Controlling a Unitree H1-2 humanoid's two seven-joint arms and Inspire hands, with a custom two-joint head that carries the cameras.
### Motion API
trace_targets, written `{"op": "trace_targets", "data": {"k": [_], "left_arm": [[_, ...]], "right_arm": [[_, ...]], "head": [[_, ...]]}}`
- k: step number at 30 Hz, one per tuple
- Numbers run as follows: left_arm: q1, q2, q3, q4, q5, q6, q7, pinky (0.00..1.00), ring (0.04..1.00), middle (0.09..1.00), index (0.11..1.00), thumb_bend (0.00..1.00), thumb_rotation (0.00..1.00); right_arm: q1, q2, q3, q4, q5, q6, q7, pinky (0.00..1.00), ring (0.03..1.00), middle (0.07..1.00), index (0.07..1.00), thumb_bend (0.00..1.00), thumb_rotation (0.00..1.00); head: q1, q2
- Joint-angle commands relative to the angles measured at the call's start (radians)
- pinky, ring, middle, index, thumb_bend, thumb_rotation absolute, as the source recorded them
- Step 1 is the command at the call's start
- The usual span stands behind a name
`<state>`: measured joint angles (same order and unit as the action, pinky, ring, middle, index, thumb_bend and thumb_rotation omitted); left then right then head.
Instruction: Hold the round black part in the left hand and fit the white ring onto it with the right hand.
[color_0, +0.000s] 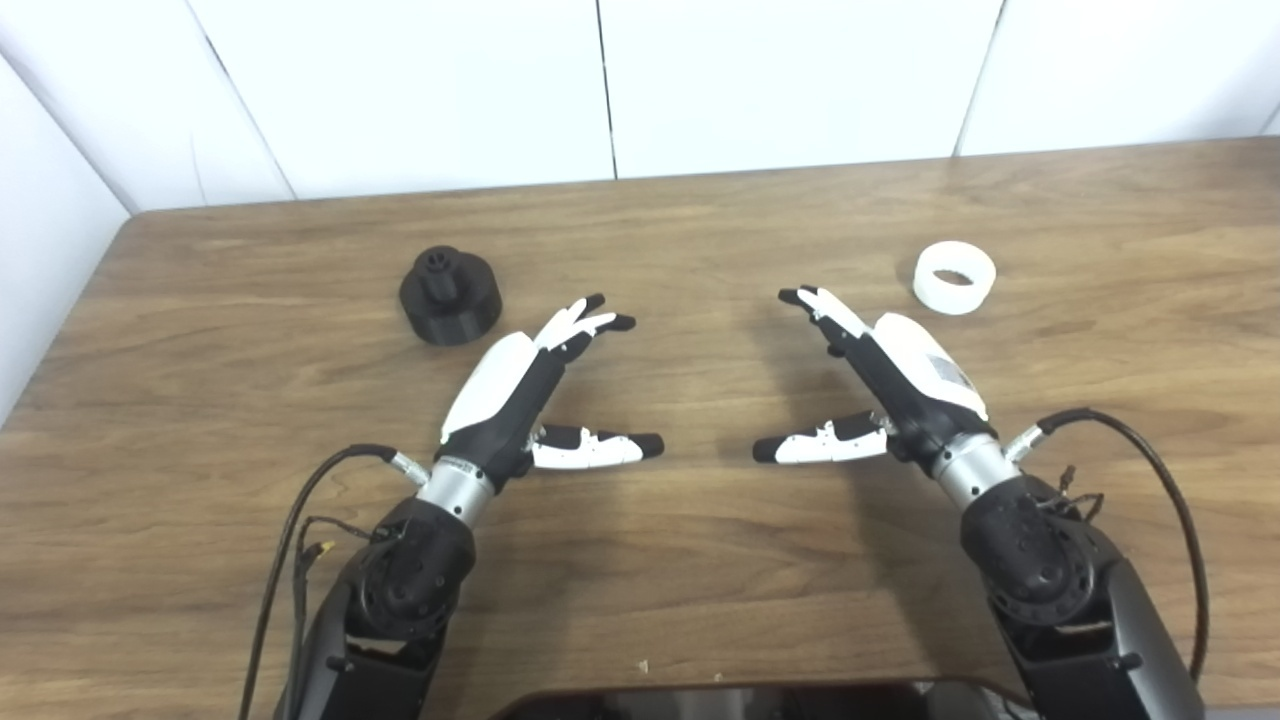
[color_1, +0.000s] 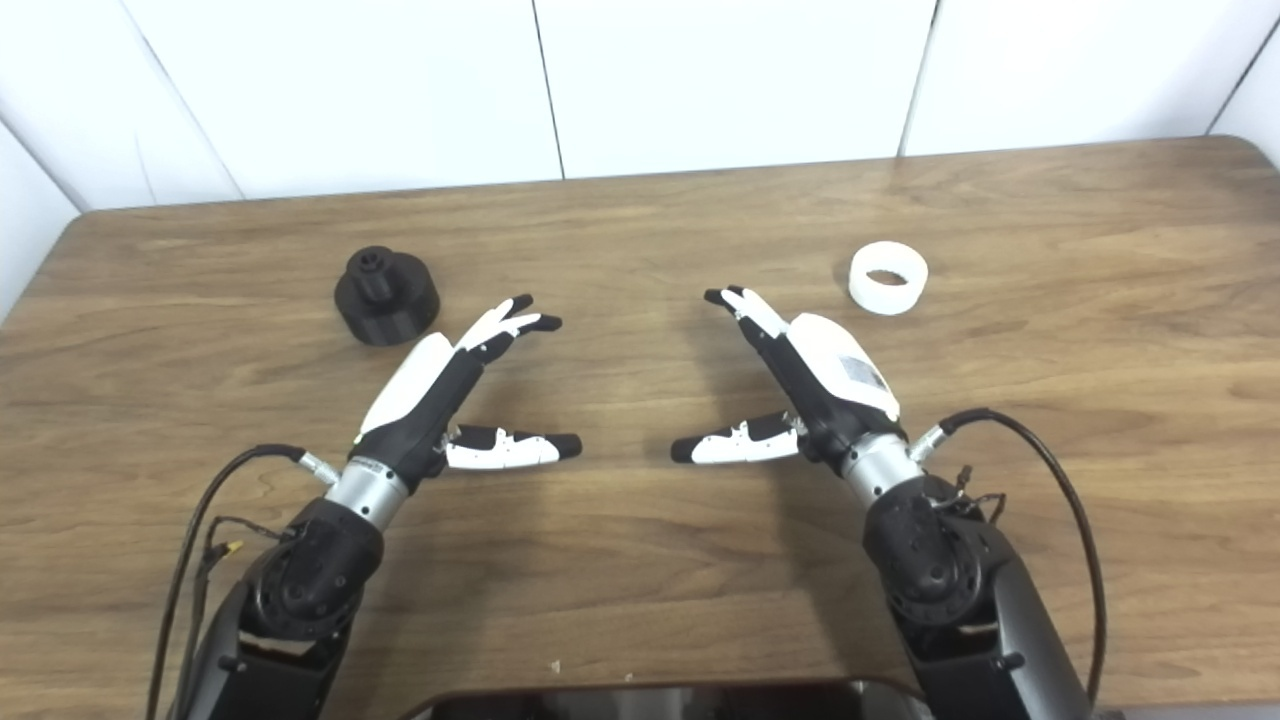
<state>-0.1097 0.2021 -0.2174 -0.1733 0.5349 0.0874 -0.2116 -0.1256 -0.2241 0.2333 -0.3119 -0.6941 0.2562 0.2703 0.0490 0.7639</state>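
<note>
Brown wood grain runs across the whole bench (color_0: 700, 560), and both hands hover low over its middle, empty. The left hand (color_0: 520, 390) holds its fingers (color_0: 585, 320) stretched out and spread, thumb pointing inward toward the centre, nothing in its grasp. The right hand (color_0: 895, 375) mirrors it, fingers (color_0: 815, 305) extended and apart, thumb aimed back at its partner, holding nothing as well. The round black plastic part with a raised central stub (color_0: 450, 295) sits upright on the bench to the far left, just beyond the left hand's fingertips and clear of them. The short white plastic ring (color_0: 954, 277) lies flat on the bench to the far right, near the right hand but not touching it. The two pieces are well apart, with both hands between them.
</note>
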Motion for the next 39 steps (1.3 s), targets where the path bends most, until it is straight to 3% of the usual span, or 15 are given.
{"op": "trace_targets", "data": {"k": [1,13,20,24,39], "left_arm": [[-0.036,0.009,0.005,-0.032,-0.003,-0.006,0.008,0.91,1.000,1.000,0.840,1.00,0.41],[-0.037,0.011,-0.003,-0.027,0.013,-0.012,0.017,0.90,1.000,0.987,0.824,1.00,0.43],[-0.038,-0.015,-0.031,-0.005,0.039,-0.019,0.040,0.88,1.000,0.998,0.826,1.00,0.43],[-0.044,-0.034,-0.048,0.008,0.054,-0.008,0.046,0.88,1.000,1.000,0.836,1.00,0.45],[-0.044,-0.044,-0.045,0.005,0.079,-0.001,0.065,0.87,1.000,0.999,0.852,0.98,0.45]], "right_arm": [[-0.032,0.000,-0.002,-0.039,0.000,-0.018,-0.015,0.79,0.910,0.970,0.945,0.91,0.39],[-0.030,0.001,-0.003,-0.033,0.008,-0.020,-0.019,0.81,0.917,0.974,0.948,0.91,0.40],[-0.014,-0.028,-0.027,-0.020,0.044,-0.062,-0.038,0.77,0.897,0.967,0.939,0.91,0.37],[-0.011,-0.048,-0.038,-0.010,0.060,-0.091,-0.050,0.73,0.887,0.958,0.931,0.92,0.36],[-0.011,-0.062,-0.043,-0.015,0.073,-0.092,-0.050,0.71,0.883,0.950,0.920,0.93,0.35]], "head": [[0.007,0.000],[0.013,-0.001],[0.209,-0.045],[0.259,-0.059],[0.241,-0.060]]}}
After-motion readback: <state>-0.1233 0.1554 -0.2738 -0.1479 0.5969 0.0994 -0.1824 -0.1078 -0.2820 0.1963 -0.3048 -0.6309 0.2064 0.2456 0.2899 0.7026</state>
